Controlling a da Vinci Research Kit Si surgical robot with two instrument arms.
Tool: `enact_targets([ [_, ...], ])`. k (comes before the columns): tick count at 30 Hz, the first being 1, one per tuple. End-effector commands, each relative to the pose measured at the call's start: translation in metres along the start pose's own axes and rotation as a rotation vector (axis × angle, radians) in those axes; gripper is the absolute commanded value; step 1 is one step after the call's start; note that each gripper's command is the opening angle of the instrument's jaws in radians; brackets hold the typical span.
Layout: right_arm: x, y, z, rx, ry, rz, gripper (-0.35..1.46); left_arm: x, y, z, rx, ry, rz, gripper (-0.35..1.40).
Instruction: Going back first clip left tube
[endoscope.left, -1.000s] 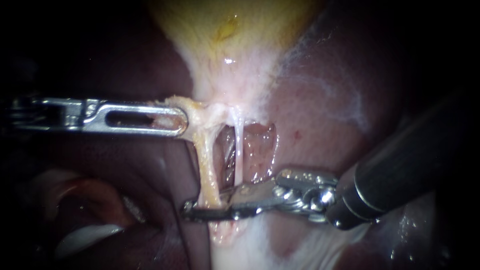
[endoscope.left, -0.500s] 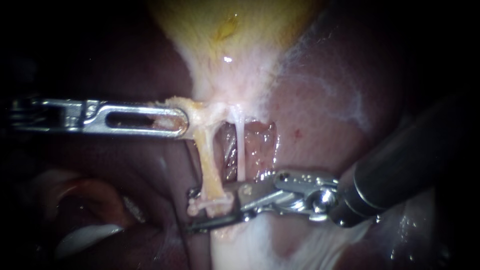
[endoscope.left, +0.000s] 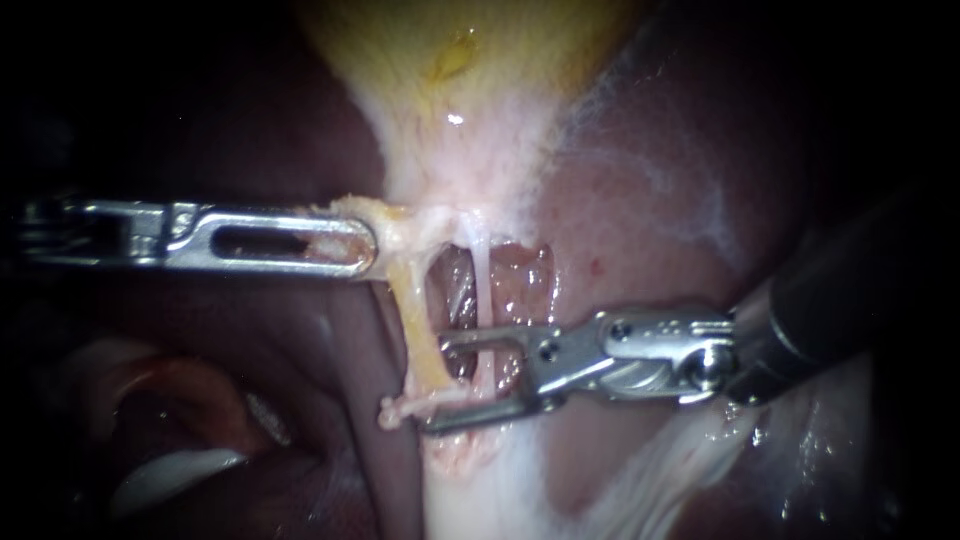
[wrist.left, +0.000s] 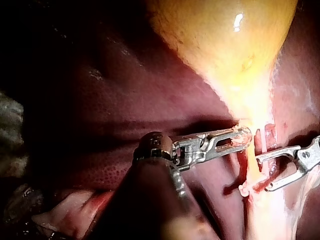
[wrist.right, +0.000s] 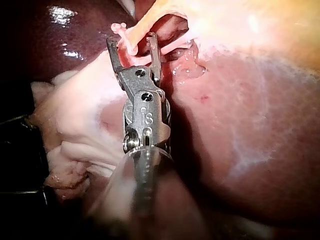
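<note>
Two broad masses fill the scene: the dark liver (endoscope.left: 650, 180) and, far, the yellow gallbladder (endoscope.left: 470, 90). The left instrument (endoscope.left: 350, 242) has its jaws pinched on the gallbladder's neck. The right instrument (endoscope.left: 436, 383) has its jaws spread, their tips at the left tube (endoscope.left: 420, 330), whose near end carries a white clip (endoscope.left: 415, 405).

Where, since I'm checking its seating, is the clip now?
Endoscope view, lower centre: the clip crosses the left tube's lower end, beside the right tool's open lower jaw.

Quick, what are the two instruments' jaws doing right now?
Left instrument: shut on gallbladder tissue.
Right instrument: open, holding nothing.
</note>
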Motion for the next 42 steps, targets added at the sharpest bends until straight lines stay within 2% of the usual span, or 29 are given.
enact_targets([
  [1,0.0002,0.0,-0.0008,-0.009,0.0,-0.006,0.5,0.0,0.0,0.0,0.0,0.0,0.0,-0.35],
  [8,0.0022,0.0006,-0.0072,-0.034,0.0,-0.055,0.5,0.0,0.0,-0.0001,0.0,0.0,0.0,-0.35],
  [14,0.003,0.0008,-0.0108,-0.044,-0.002,-0.069,0.5,0.0,0.0,-0.0001,0.0,0.0,0.0,-0.35],
  [24,0.0027,0.0006,-0.0119,-0.032,-0.002,-0.088,0.5,0.0003,0.0002,0.0007,-0.003,-0.003,0.002,-0.35],
  [32,0.0026,0.0005,-0.0122,-0.028,0.004,-0.095,0.5,0.0013,0.001,0.0037,0.006,-0.002,0.01,-0.35],
  [35,0.0026,0.0005,-0.0122,-0.028,0.004,-0.095,0.5,0.0017,0.0015,0.005,0.004,0.008,0.014,-0.35],
  [42,0.0027,0.0005,-0.0122,-0.028,0.007,-0.099,0.5,0.0014,0.0032,0.0071,0.0,0.015,0.02,-0.35],
])
